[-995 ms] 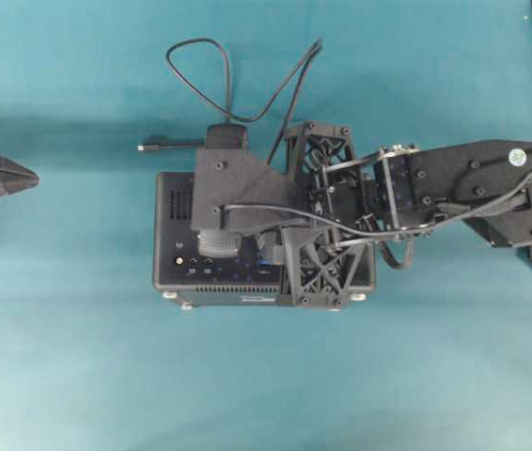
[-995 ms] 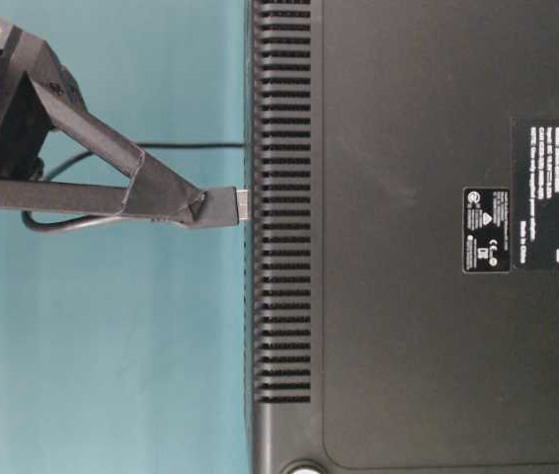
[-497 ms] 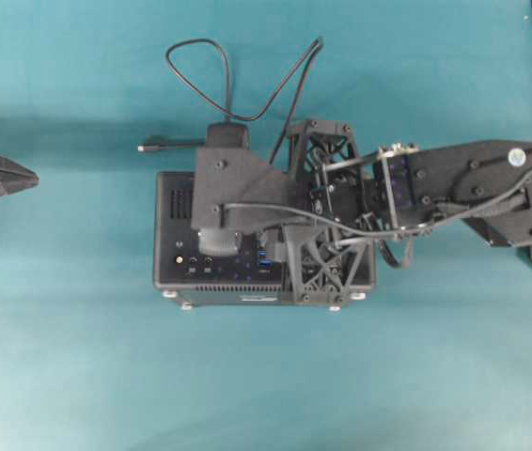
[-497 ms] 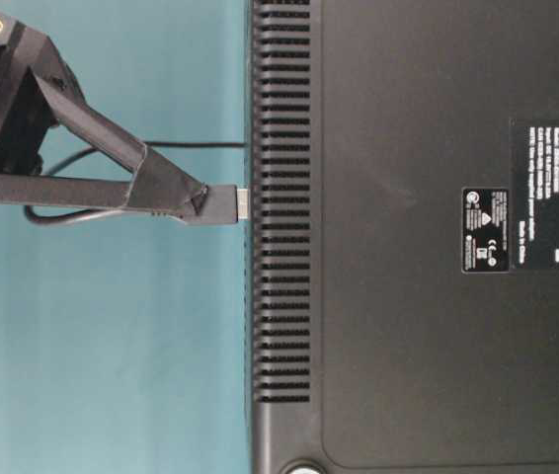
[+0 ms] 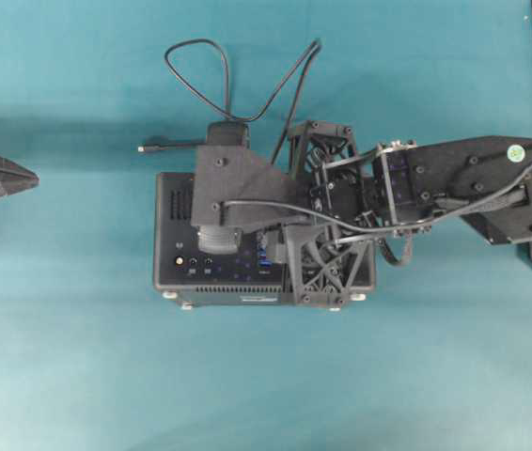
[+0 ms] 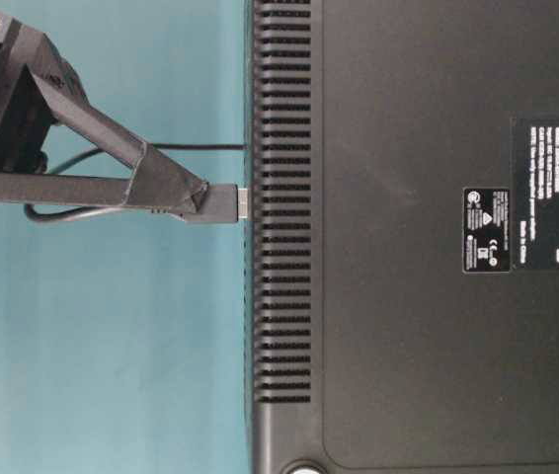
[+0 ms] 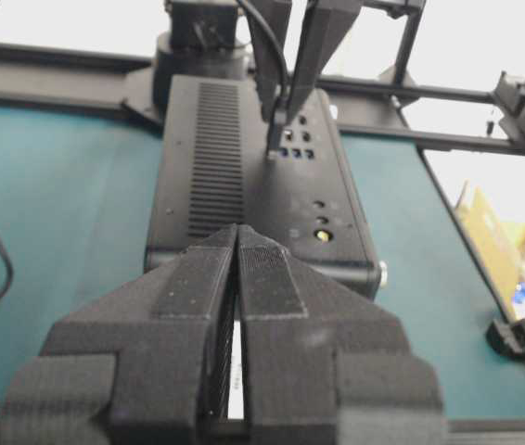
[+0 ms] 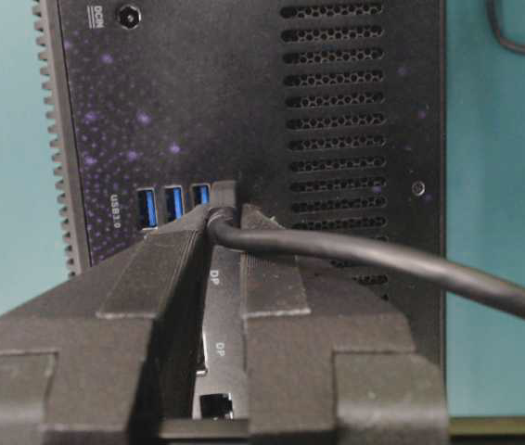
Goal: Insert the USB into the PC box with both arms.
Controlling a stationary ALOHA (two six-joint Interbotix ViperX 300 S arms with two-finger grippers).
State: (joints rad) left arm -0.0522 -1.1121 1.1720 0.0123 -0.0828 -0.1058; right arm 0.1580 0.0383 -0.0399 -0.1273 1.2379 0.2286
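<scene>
The right end effector (image 8: 218, 222) hides most of the USB (image 8: 223, 199), perhaps touching its port.

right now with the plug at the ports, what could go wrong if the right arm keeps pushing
1. The right tool grips the USB near its back end; if its tip sits off the blue ports, pushing may jam or tilt it.
2. The left tool is shut and apart from the PC box, so the unbraced box could slide.
3. The cable arches over the right tool's finger and might drag the plug sideways.

right tool (image 8: 218, 222) clamps USB (image 8: 223, 197) | plug at PC box (image 8: 244, 102) blue ports (image 8: 173, 205)
</scene>
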